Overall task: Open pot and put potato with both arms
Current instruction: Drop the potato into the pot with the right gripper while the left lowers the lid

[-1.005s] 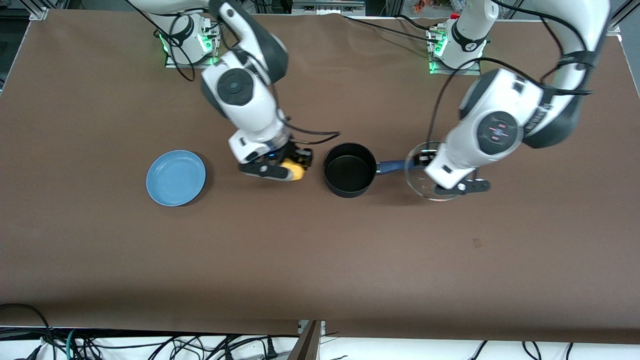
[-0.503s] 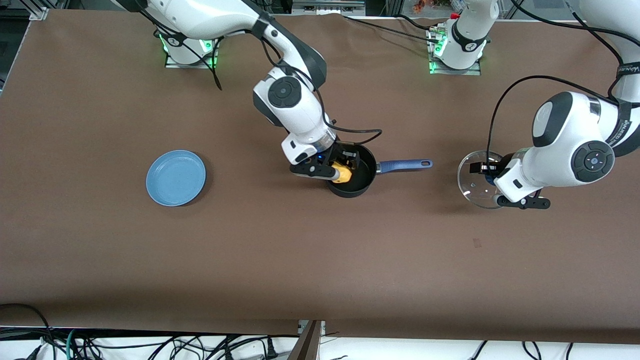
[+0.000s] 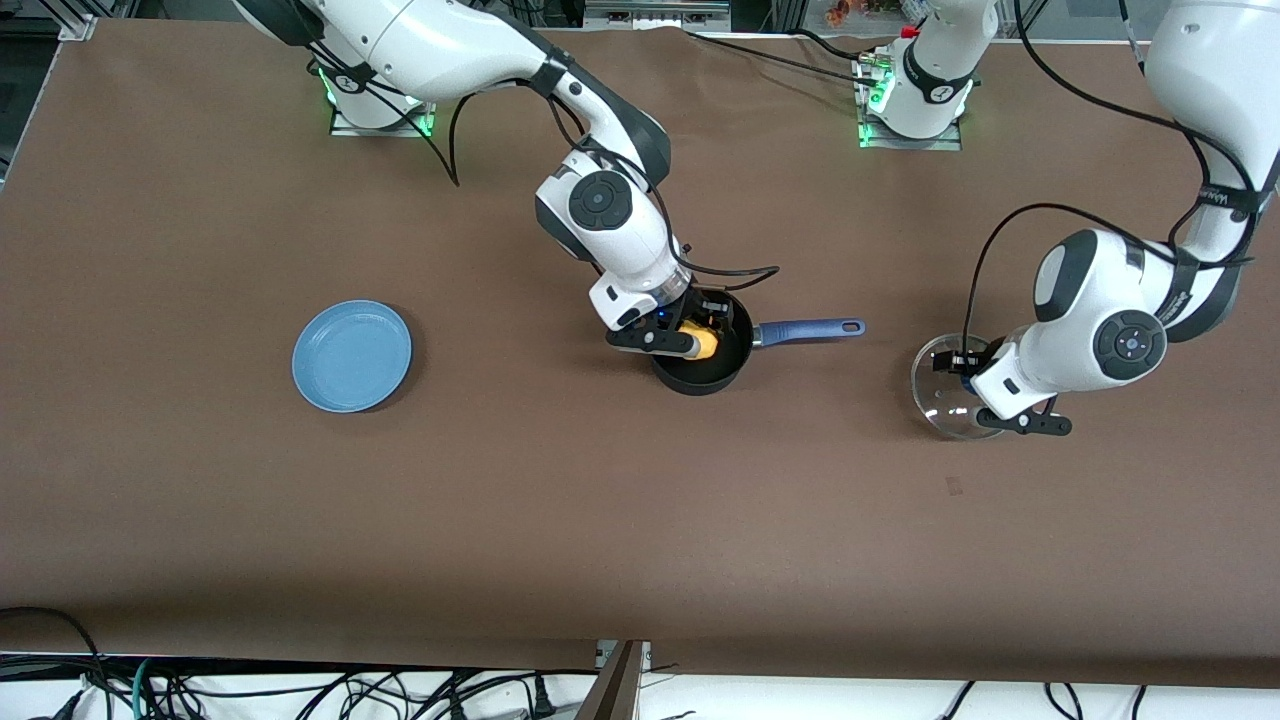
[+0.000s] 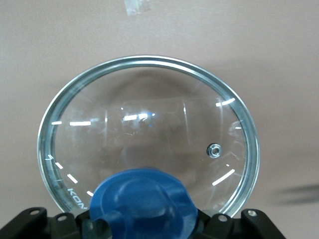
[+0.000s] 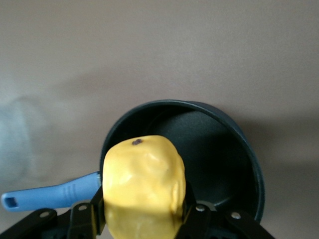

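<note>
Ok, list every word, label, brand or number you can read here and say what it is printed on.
"KO": white letters on the rim of the glass lid, cut off where the blue knob hides the rest.
Dark lettering along the left arm's band: too small to read.
Pot, potato, blue plate, table: no text visible.

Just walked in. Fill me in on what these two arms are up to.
The right gripper is shut on the potato and holds it over the open pot, not yet released. The left gripper is shut on the blue knob of the glass lid, holding it toward the left arm's end of the table, past the pot's handle. A blue plate sits untouched toward the right arm's end.
</note>
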{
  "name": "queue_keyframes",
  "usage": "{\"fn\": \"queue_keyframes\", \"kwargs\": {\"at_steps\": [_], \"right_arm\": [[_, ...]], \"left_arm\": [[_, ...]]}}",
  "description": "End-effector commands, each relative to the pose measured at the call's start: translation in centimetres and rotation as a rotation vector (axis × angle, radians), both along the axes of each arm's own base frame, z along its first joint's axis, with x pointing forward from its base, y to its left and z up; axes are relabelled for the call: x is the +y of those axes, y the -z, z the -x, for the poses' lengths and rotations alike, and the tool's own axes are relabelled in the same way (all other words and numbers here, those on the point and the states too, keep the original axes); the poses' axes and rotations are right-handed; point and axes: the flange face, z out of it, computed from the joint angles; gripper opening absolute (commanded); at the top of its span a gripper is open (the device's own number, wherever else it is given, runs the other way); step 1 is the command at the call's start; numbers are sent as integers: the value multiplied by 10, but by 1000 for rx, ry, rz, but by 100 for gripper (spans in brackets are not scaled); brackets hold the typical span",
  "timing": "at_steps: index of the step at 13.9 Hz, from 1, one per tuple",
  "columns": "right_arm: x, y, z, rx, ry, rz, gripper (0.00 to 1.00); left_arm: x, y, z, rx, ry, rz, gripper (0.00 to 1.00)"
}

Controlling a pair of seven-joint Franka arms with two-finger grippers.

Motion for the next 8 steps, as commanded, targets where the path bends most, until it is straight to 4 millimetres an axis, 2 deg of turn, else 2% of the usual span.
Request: {"fn": "queue_keyframes", "kwargs": {"at_steps": [1, 5, 6, 7, 8], "right_arm": [[11, 20, 6, -10, -20, 25, 44], [11, 37, 8, 10, -20, 38, 45], [11, 40, 9, 12, -22, 39, 49], [10, 43, 9, 15, -22, 42, 70], [11, 41, 9, 9, -32, 43, 100]], "left_arm": [[17, 18, -15, -19, 21, -6, 0], [26, 34, -27, -26, 20, -4, 1], [27, 36, -28, -25, 18, -1, 26], [29, 36, -28, -26, 15, -2, 57], [30, 36, -28, -26, 13, -2, 82]]}}
